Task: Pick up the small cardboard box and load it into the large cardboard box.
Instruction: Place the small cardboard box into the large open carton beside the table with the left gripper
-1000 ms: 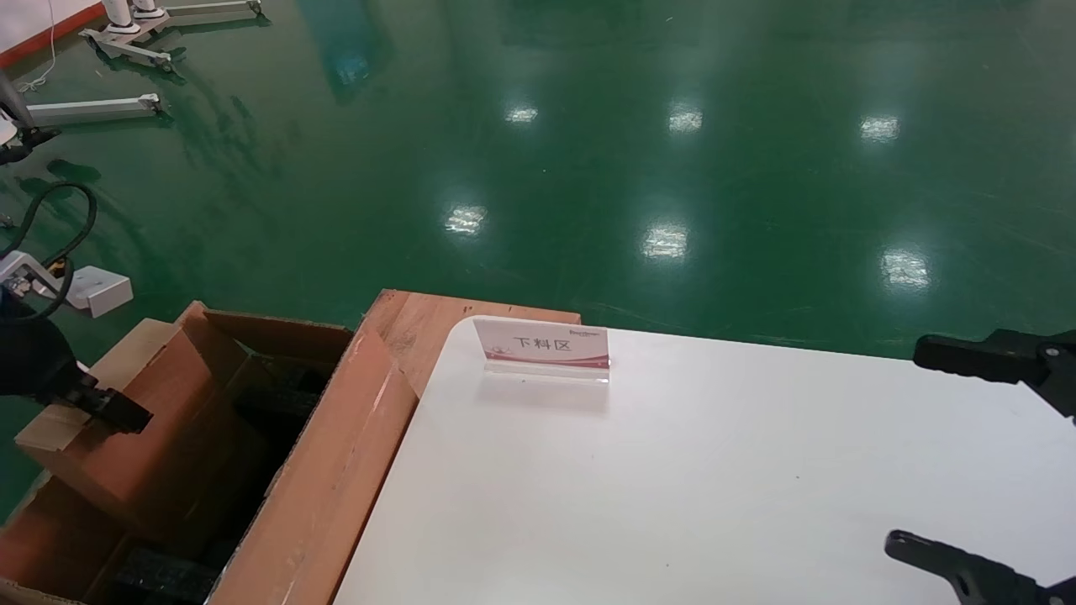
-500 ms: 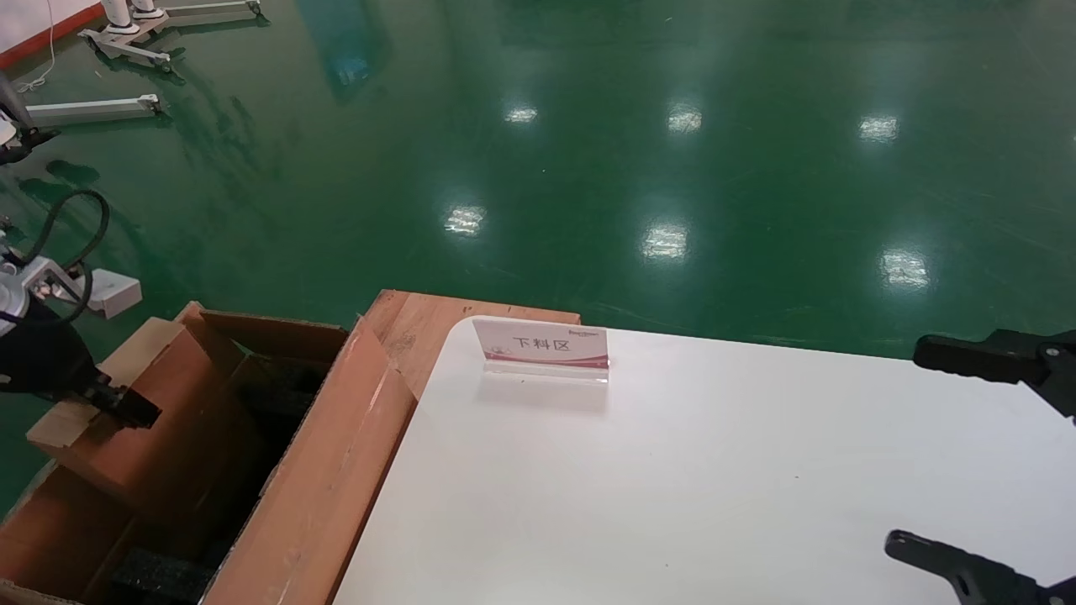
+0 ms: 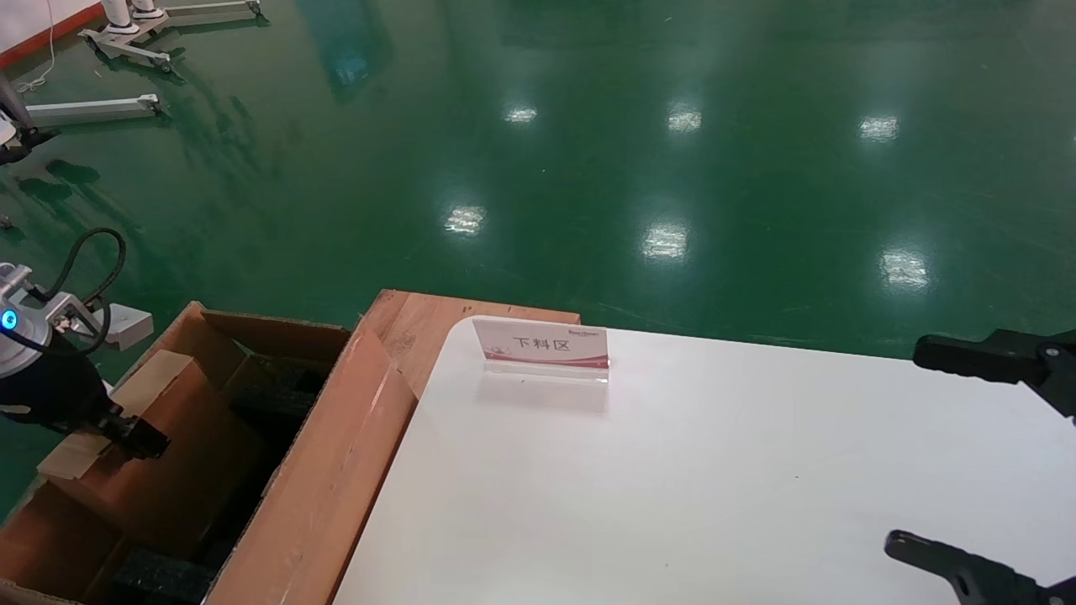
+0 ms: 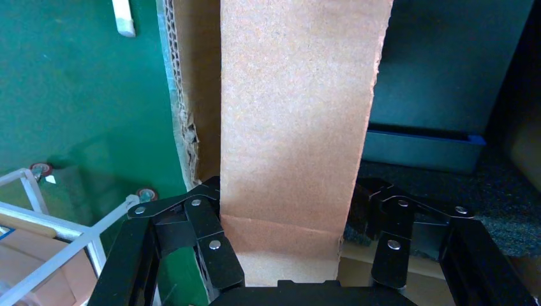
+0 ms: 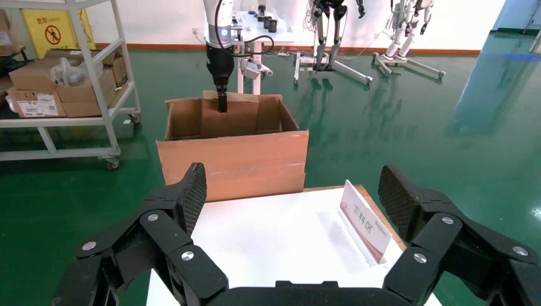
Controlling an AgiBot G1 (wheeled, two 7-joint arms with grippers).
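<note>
The green floor (image 3: 588,151) fills most of what I see, and my white table (image 3: 714,470) runs out of the head view at the bottom and right, so I cannot see its near edge. A brown wooden board (image 3: 412,323) pokes out from under its far left corner. Left of the table stands the large cardboard box (image 3: 328,470), cut off at the bottom and left edges of the head view; its long flap leans against the table side, and the black foam (image 3: 160,580) inside shows only in dark patches. The small cardboard box (image 3: 168,437) stands partly down inside it, its lower part hidden by the carton walls. My left pincer (image 3: 134,433) grips that small box at its upper edge: in the left wrist view the fingers (image 4: 204,236) press on both sides of the tan panel (image 4: 293,127), which fills only the middle of that view. My right pincer (image 3: 992,462) hangs over the table's right side, spread wide and holding nothing, with only its two black fingertips in the head view. A small sign (image 3: 542,344) stands near the table's far edge, its large print reading 下料区.
</note>
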